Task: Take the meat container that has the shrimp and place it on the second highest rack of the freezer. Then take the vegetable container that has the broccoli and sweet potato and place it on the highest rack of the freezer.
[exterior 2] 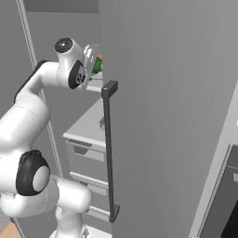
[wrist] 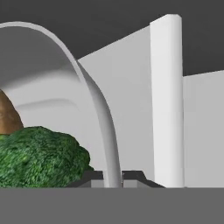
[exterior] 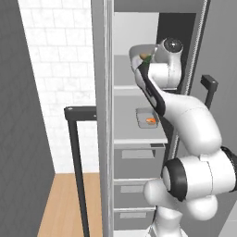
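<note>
The pincer [wrist: 112, 177] is clamped on the thin rim of the vegetable container [wrist: 52, 74], a pale grey bowl-like dish with a curved wall; its two dark tips press together on either side of that wall, a pinch that carries the dish without touching the food. Inside lie a bushy dark green broccoli floret [wrist: 41, 155] and, behind it, a brown-orange piece of sweet potato [wrist: 8, 116]. In the left base view the dish [exterior: 141, 54] is held high inside the open freezer [exterior: 104, 139], a tall narrow grey cabinet, at about the level of the highest rack [exterior: 124, 87], a flat pale grey shelf board; whether it rests on the board or hangs just above I cannot tell. This looks like the last placing step.

One board down, the second highest rack [exterior: 129, 134] already bears the meat container [exterior: 147, 117], a small shallow grey metal tray holding the tiny curled orange shrimp [exterior: 151, 121], so that half seems done.

Below are grey drawer fronts [exterior: 134, 162]. The open door carries a long black bar handle [exterior 2: 109, 148]. Beyond stand a white tiled wall [exterior: 60, 83] and a wooden floor [exterior: 62, 203].
</note>
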